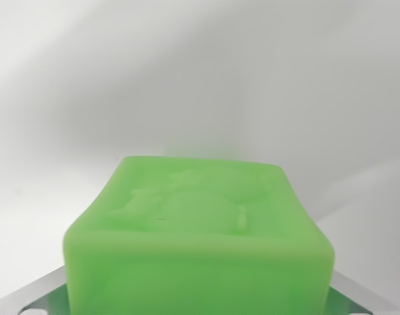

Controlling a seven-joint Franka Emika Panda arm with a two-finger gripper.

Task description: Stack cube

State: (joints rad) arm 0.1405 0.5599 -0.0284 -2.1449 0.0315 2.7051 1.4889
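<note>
Wrist view: a green cube [199, 243] fills the lower middle of the frame, very close to the lens and slightly blurred. Its top face carries a raised relief figure, shape not legible. The cube's lower edge runs off the bottom of the picture.

At the bottom corners, on either side of the cube, grey metal parts [42, 292] show, with small holes on both the wrist view's left and right. These look like parts of the gripper [200, 308] or its mount. The fingertips themselves are not visible, so I cannot tell how far the gripper is open, or whether it has hold of the cube. The cube's position, centred and tight under the camera, is consistent with being held, but that is a judgement only.

Behind the cube: a plain white surface [187, 79] with soft grey shadows, and a faint green tint on it just beyond the cube's far edge. No second cube or other stacking target is in view. Whether the green cube rests on the surface or is off it cannot be told.

Step in hand, as judged: grasp or carry of the green cube, stack not yet made.

Next move calls for: bringing the target cube into view, aligning the green cube squarely above it, lowering until the faces meet, then releasing without a sideways nudge.
</note>
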